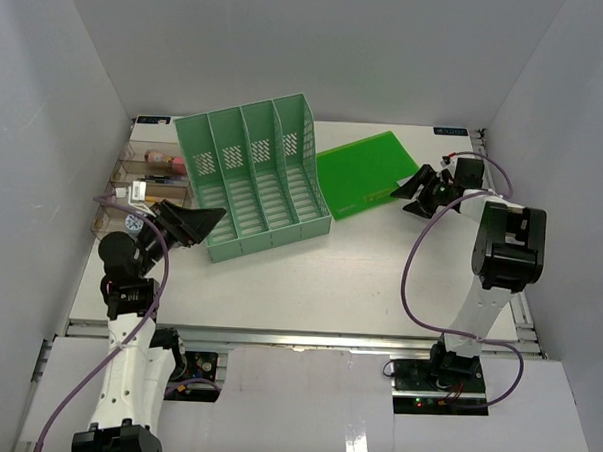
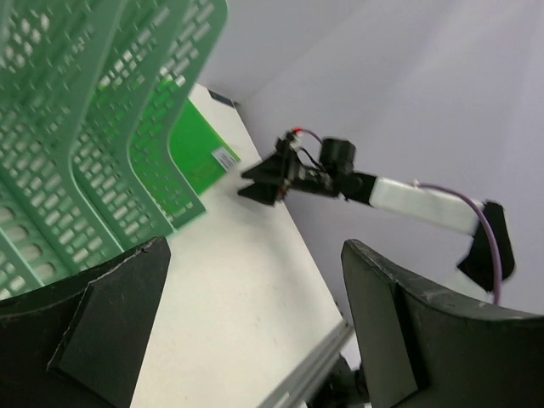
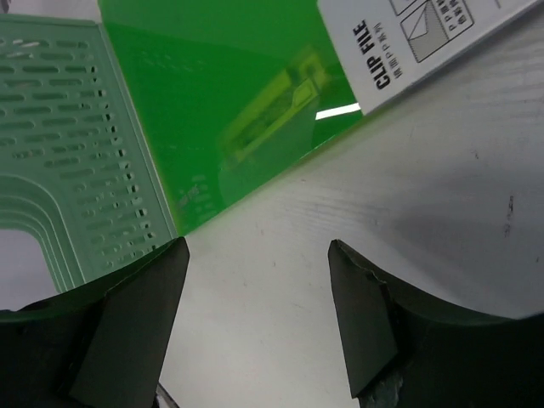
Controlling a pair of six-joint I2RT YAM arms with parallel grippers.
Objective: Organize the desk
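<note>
The white desk (image 1: 359, 279) carries a mint-green four-slot file rack (image 1: 254, 174) standing upright left of centre. To the rack's right a bright green clip file (image 1: 364, 174) lies flat. My right gripper (image 1: 411, 196) hovers at the file's right edge, open, with only bare desk (image 3: 425, 187) between its fingers (image 3: 257, 245). The clip file (image 3: 246, 102) and its white label (image 3: 408, 42) lie just ahead of it. My left gripper (image 1: 207, 220) is open and empty at the rack's near left corner. It looks along the rack (image 2: 85, 127) toward the right gripper (image 2: 259, 180).
A clear compartment tray (image 1: 123, 183) stands at the desk's left edge beside the rack and holds small items, among them a pinkish one (image 1: 164, 162). Grey walls enclose the desk on three sides. A metal rail (image 1: 307, 336) runs along the near edge.
</note>
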